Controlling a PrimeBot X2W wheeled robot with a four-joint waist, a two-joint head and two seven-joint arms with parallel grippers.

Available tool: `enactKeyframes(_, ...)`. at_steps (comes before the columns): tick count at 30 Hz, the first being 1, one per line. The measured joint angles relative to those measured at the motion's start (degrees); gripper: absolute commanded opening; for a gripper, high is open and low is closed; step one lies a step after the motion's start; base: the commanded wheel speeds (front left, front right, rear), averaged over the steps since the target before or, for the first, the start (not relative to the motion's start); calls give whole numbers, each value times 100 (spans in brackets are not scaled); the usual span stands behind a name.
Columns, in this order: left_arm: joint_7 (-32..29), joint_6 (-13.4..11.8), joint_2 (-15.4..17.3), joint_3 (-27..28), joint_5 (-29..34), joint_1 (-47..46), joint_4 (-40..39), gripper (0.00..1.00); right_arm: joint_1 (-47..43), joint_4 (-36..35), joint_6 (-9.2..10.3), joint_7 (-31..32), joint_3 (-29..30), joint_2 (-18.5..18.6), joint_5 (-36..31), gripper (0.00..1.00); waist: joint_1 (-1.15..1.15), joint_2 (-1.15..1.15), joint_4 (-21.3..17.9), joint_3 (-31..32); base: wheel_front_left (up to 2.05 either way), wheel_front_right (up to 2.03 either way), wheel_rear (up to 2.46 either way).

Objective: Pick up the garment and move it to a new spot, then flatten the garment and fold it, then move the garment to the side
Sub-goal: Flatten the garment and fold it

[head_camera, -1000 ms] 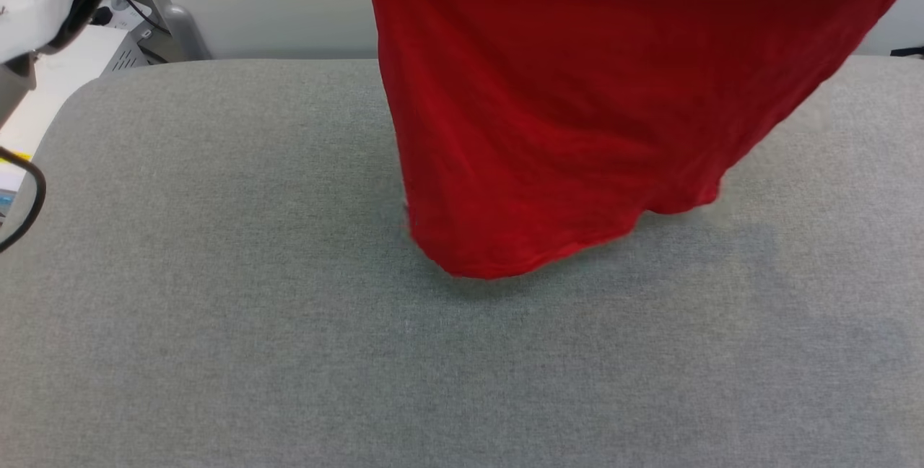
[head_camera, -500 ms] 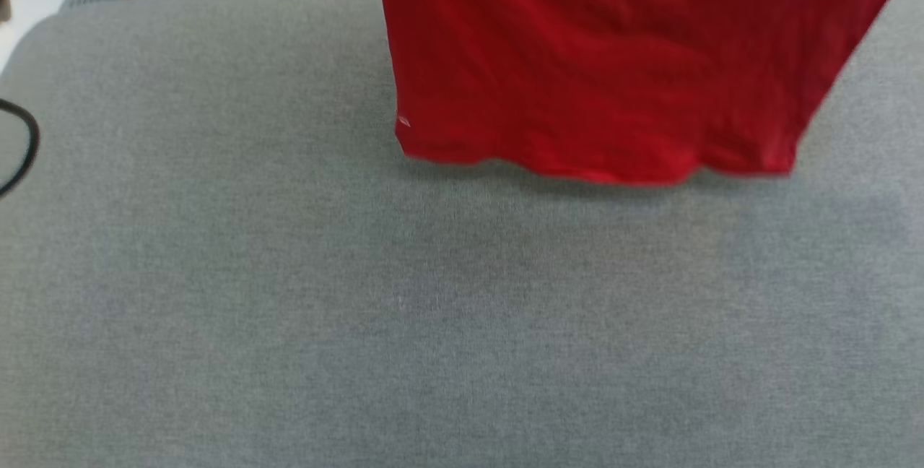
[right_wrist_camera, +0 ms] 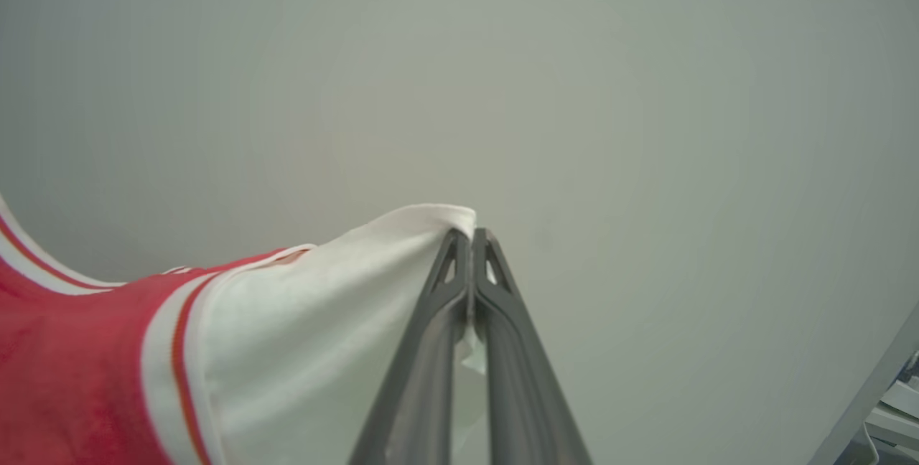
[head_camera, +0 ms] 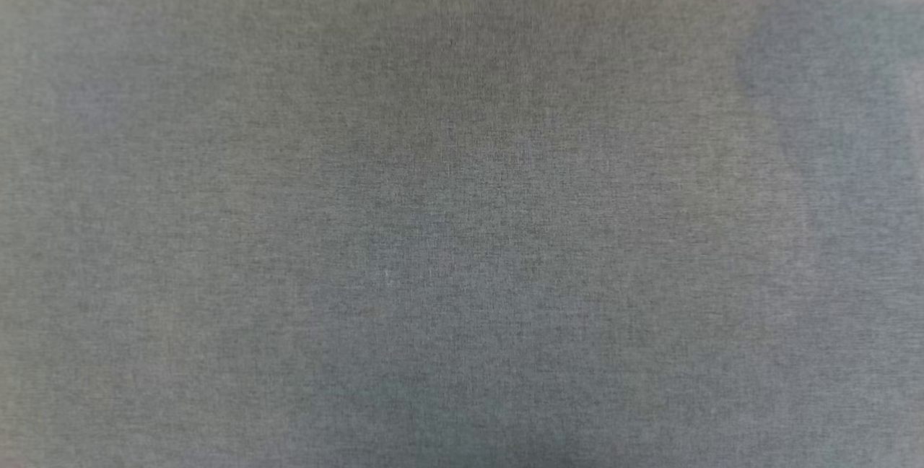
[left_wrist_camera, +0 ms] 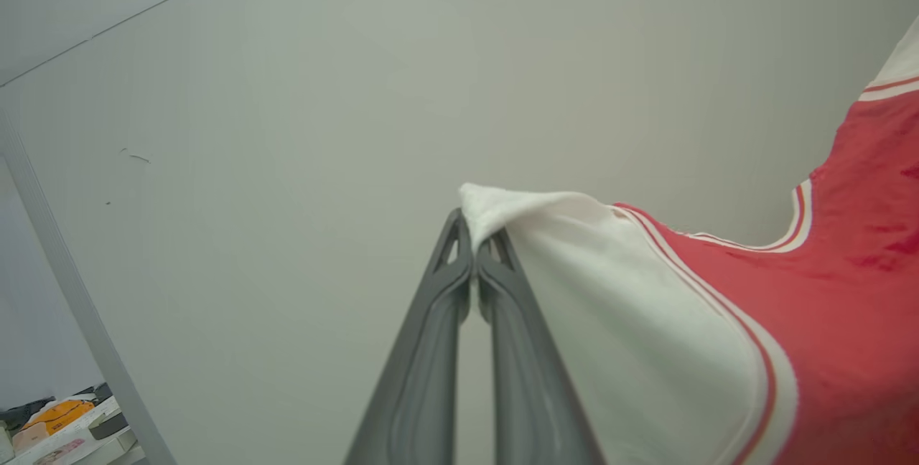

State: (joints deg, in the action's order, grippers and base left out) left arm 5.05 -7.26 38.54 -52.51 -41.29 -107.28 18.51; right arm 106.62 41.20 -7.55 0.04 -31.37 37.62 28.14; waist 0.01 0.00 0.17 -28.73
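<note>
Grey woven cloth covers the counter [head_camera: 462, 237] below, with soft shadow on it, and a plain pale wall [left_wrist_camera: 287, 92] stands behind the arms. At the garment's left end, the left hand [left_wrist_camera: 475, 250] is pinched tight on the tip of one white sleeve [left_wrist_camera: 646, 321], its fingers together with the cloth between them. The garment [left_wrist_camera: 847, 271] hangs in the air from there, its red body and striped trim [left_wrist_camera: 761, 350] running rightward from that hand. At the garment's right end, the right hand [right_wrist_camera: 470, 242] is likewise clamped on the tip of the other white sleeve [right_wrist_camera: 309, 321]. This looks like the carry before laying out. To do it well, I would hold both hands level and well apart so the shoulder line stays taut. I would then lower them together so the hem meets the counter first, and draw the garment along so the body settles without creases. Neither hand should part until its sleeve lies on the counter, since both grips are only at the sleeve tips and could slip.
</note>
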Motion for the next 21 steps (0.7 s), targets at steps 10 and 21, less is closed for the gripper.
enactKeyframes(10, 445, 192, -118, 71, -94, -40, 824, 0, 377, 870, 0, -441, -560, -661, -93, 0, 0, 0, -53, -547, 0, 0, 0)
enactKeyframes(21, 879, 681, -283, 8, -494, 1185, 1667, 0, -957, 1291, 0, -1187, -1168, -846, 485, 0, 0, 0, -75, -298, 0, 0, 0)
